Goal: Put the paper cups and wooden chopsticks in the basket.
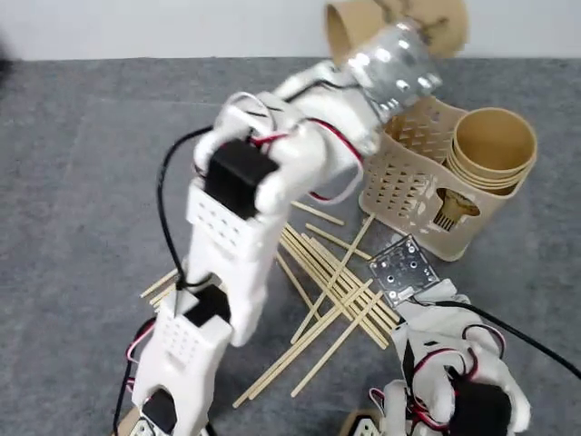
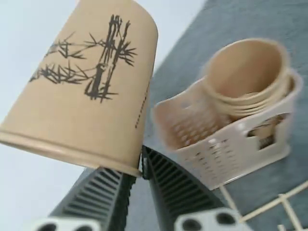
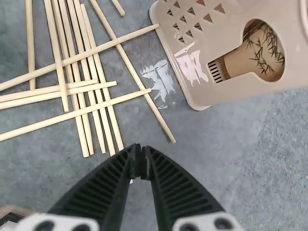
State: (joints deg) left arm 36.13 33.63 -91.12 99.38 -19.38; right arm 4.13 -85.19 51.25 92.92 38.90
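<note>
Left arm [image 1: 245, 227]: extended from the near table edge up and across to the far right, wrist raised. Left gripper [image 2: 141, 166]: fingers pinched on the rim of a paper cup [image 2: 86, 82], held tilted. Right arm [image 1: 454, 381]: folded low at the near right. Right gripper [image 3: 140, 161]: pointing down, fingertips pressed together, holding nothing.

Pinched paper cup [image 2: 82, 82] — basket [image 2: 231, 144] beyond
</note>
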